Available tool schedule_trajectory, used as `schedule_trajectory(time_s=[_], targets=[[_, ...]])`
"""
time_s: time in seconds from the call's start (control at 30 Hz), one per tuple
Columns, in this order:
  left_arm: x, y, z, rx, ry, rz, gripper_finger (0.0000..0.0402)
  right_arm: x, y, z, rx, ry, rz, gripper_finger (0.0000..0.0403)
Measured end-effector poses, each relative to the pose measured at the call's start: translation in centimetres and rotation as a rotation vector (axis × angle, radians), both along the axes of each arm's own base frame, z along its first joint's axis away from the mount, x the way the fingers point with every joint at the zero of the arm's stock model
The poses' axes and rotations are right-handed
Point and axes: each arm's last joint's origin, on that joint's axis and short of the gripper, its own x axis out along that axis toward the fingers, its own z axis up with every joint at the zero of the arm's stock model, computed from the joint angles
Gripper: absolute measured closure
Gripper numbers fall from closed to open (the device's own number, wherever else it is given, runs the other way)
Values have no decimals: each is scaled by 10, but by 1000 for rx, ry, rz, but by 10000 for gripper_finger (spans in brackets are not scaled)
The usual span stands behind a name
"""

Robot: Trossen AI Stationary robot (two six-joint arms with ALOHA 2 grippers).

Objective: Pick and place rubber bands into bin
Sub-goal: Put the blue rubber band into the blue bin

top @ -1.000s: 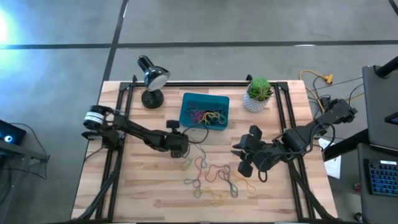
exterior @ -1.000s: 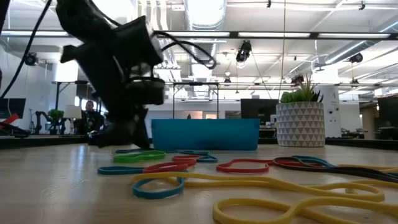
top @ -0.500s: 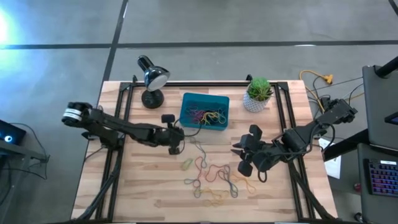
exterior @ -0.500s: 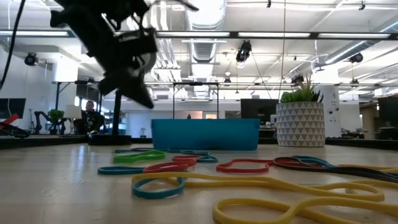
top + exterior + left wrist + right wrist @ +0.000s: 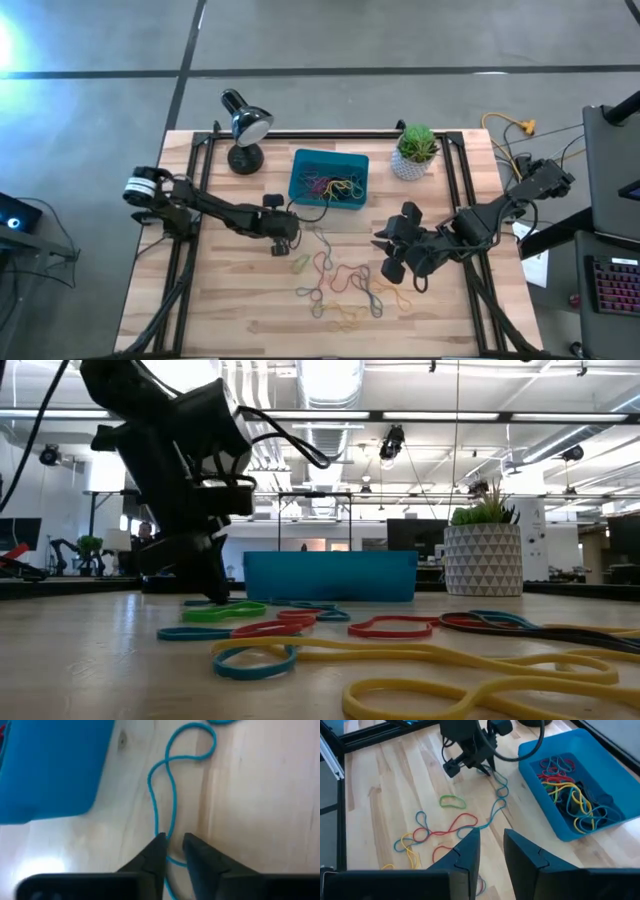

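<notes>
Blue rubber band (image 5: 167, 790), a thin teal loop pinched into a long twisted figure, lies flat on the wooden table (image 5: 240, 300) just beside the near wall of the bin (image 5: 300, 170); its long axis runs straight away from the left gripper (image 5: 172, 845), whose two dark fingertips stand a narrow gap apart astride the loop's near end, with nothing visibly clamped between them. In the right wrist view the same band (image 5: 497, 795) trails from the left gripper (image 5: 482, 767) toward the loose heap. The left arm is plainly the nearer, so the coming move is judged to be a close on this band and a short lift sideways over the bin wall. Remaining rubber bands (image 5: 340, 285) lie scattered at mid-table in red, yellow, green and blue, thin and limp, several overlapping; a green one (image 5: 451, 801) lies apart. Further bands (image 5: 567, 787) already rest tangled inside the shallow teal bin (image 5: 540, 800). The right gripper (image 5: 491, 847) hovers above the table on the far side of the heap, fingers slightly parted and empty.
</notes>
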Motion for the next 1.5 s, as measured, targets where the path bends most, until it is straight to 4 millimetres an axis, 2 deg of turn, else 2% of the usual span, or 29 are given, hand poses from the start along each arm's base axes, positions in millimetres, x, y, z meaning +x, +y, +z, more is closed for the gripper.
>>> schedule_trajectory(time_s=[0.2, 0.37, 0.57, 0.73, 0.97, 1.13, 1.23, 1.43, 1.5], targets=[[0, 0, 5, -3, -35, 10, 275, -1, 1, -10, 9, 11, -10, 332], [0, 0, 4, 8, -34, 22, 247, 1, 1, -15, 11, 2, -6, 329], [0, 3, 4, 47, -34, 46, 242, 1, 1, -18, 11, 5, -8, 323], [1, 9, -13, 55, 13, 71, 242, 1, 1, -18, 11, 5, -7, 328], [8, 12, -40, -55, 43, 115, 242, 1, 1, -18, 7, 7, -4, 334], [10, 15, -43, -91, 31, 124, 243, 1, 1, -18, 6, 8, -2, 331], [11, 21, -43, -150, 29, 122, 264, 1, 1, -18, 2, 10, 0, 328], [12, 27, -43, -264, 31, 96, 379, 1, 1, -18, 3, 10, 0, 334], [13, 28, -43, -279, 30, 90, 392, 1, 1, -18, 3, 10, -1, 335]])
